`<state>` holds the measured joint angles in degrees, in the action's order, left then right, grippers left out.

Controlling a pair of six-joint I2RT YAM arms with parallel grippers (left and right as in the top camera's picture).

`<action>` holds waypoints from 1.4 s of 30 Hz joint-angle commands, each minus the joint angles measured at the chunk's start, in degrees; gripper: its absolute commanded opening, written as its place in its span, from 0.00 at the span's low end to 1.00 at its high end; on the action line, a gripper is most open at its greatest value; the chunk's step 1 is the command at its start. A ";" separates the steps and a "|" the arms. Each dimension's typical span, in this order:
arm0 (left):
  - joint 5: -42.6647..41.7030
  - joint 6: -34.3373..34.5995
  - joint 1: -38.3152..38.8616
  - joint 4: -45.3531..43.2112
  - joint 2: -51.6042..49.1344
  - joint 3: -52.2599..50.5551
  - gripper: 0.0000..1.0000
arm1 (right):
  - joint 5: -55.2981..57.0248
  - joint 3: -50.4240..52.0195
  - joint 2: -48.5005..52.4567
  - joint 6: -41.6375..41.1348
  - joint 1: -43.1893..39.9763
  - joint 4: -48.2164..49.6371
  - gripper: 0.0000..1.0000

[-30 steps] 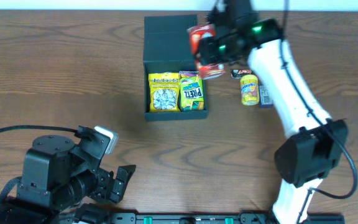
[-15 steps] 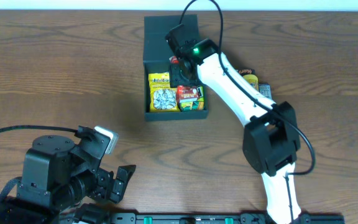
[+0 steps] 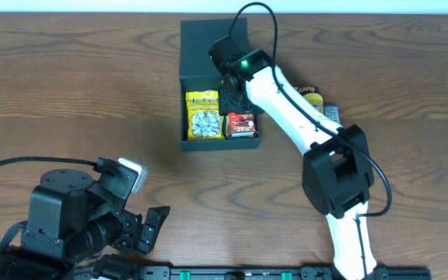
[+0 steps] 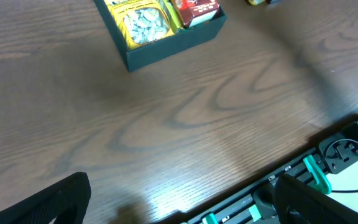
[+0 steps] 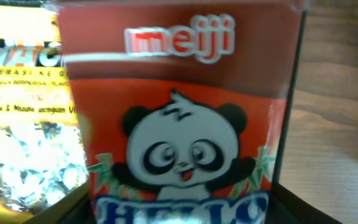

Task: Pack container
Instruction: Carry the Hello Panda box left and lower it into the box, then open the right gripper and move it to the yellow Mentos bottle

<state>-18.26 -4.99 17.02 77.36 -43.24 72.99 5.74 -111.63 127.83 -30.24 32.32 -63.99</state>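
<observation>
The container (image 3: 208,47) is a dark teal-black box with its flap lid open toward the far edge. It stands at the table's far centre and also shows in the left wrist view (image 4: 166,53). Inside lie a yellow seed pack (image 3: 204,115) and a red panda snack carton (image 3: 241,123). My right gripper (image 3: 236,105) reaches down into the box's right half. In the right wrist view the carton (image 5: 179,112) fills the frame between dark finger edges of my right gripper (image 5: 182,211). My left gripper (image 4: 182,183) is open and empty near the front edge.
A yellow snack pack (image 3: 311,97) and a small dark packet (image 3: 331,114) lie on the wood table just right of the box. The left arm's body (image 3: 68,218) sits at the front left. A black rail (image 4: 303,180) runs along the front edge.
The right arm swung left from beside the box and lowered the red carton into the box's right half, over the yellow-green pack. The left arm has not moved.
</observation>
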 commanded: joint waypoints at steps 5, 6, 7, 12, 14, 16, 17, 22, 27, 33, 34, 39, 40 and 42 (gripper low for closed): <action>-0.17 -1.05 -0.09 0.00 0.15 0.02 0.95 | 1.33 -0.76 -0.37 -0.59 -0.79 -1.66 0.83; -0.17 -1.05 -0.09 0.00 0.15 0.02 0.95 | 1.31 -0.76 -0.37 -0.59 -0.79 -1.66 0.84; -0.17 -1.05 -0.09 0.00 0.15 0.02 0.95 | 1.31 -0.76 -0.44 -0.59 -0.79 -1.66 0.85; -0.17 -1.05 -0.09 0.00 0.15 0.02 0.95 | 0.17 -2.25 -1.07 -0.52 -0.79 -2.14 0.91; -0.17 -1.05 -0.09 0.00 0.15 0.02 0.95 | -0.70 -4.28 -1.60 -0.52 -0.79 -3.19 0.91; -0.17 -1.05 -0.09 0.00 0.15 0.02 0.95 | -1.90 -6.58 -2.21 0.31 -0.79 -4.31 0.92; -0.17 -1.05 -0.09 0.00 0.15 0.02 0.95 | -2.54 -7.89 -2.58 1.22 -0.79 -4.81 0.92; -0.17 -1.05 -0.09 0.00 0.15 0.02 0.95 | -2.82 -13.29 -6.56 6.47 -1.38 -8.31 0.94; -0.17 -1.05 -0.09 0.00 0.15 0.02 0.95 | 0.28 -13.55 -10.38 12.33 -6.03 -10.38 0.99; -0.17 -1.05 -0.09 0.00 0.15 0.02 0.95 | 0.28 -13.00 -10.54 17.51 -15.63 -14.78 0.99; -0.17 -1.05 -0.09 0.00 0.15 0.02 0.95 | 0.28 -12.81 -10.54 17.51 -17.18 -15.23 0.99; -0.17 -1.05 -0.09 0.00 0.15 0.02 0.95 | -0.24 -11.28 -10.54 17.49 -24.76 -16.65 0.99; -0.17 -1.05 -0.09 0.00 0.15 0.02 0.95 | -0.85 -10.67 -10.54 17.49 -26.08 -16.72 0.99; -0.17 -1.05 -0.09 0.00 0.15 0.02 0.96 | -3.69 -8.74 -10.54 17.49 -28.17 -16.50 0.99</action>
<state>-18.24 -4.99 17.02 77.36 -43.24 72.99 4.43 -122.41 117.32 -13.96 5.67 -80.31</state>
